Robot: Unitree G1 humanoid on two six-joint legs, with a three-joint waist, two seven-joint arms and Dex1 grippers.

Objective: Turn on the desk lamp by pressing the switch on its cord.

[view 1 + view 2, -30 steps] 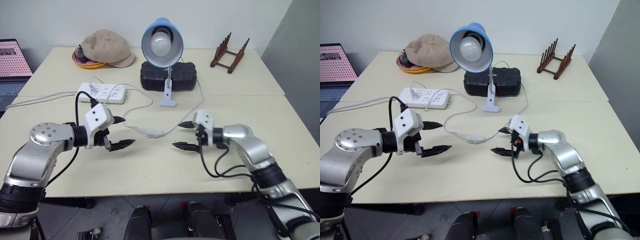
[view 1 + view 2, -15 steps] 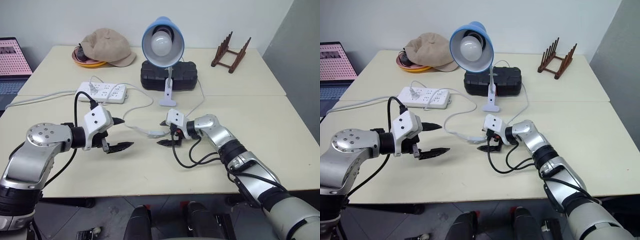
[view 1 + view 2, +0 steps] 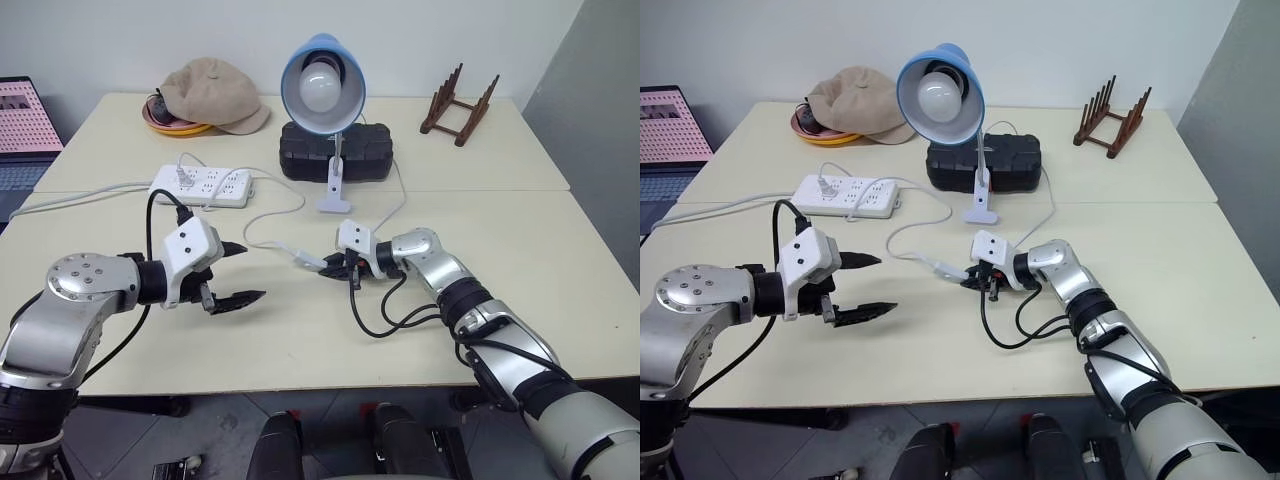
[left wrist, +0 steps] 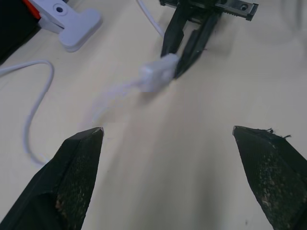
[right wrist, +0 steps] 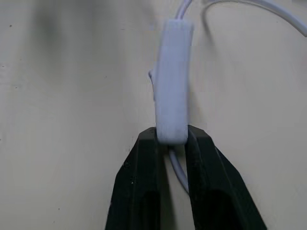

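The desk lamp [image 3: 323,85], with its light-blue shade and a white bulb that looks unlit, stands at the back middle of the table. Its thin white cord [image 3: 891,240] loops forward to the small white switch [image 3: 306,259], which lies mid-table. My right gripper [image 3: 328,270] reaches in from the right and is shut on the near end of the switch [image 5: 171,81], one black finger [image 5: 139,182] on each side. My left gripper [image 3: 243,272] hovers open to the left of the switch, nothing between its fingers [image 4: 76,167].
A white power strip [image 3: 203,185] lies at the left behind my left arm. A black case [image 3: 335,150] sits behind the lamp, a tan cap [image 3: 215,95] on an orange plate at the back left, a wooden rack [image 3: 458,105] at the back right, a laptop [image 3: 25,130] at the far left.
My right arm swung left to the switch, and its fingers went from open to clamped on the switch's end. The left gripper stayed open and nearly still.
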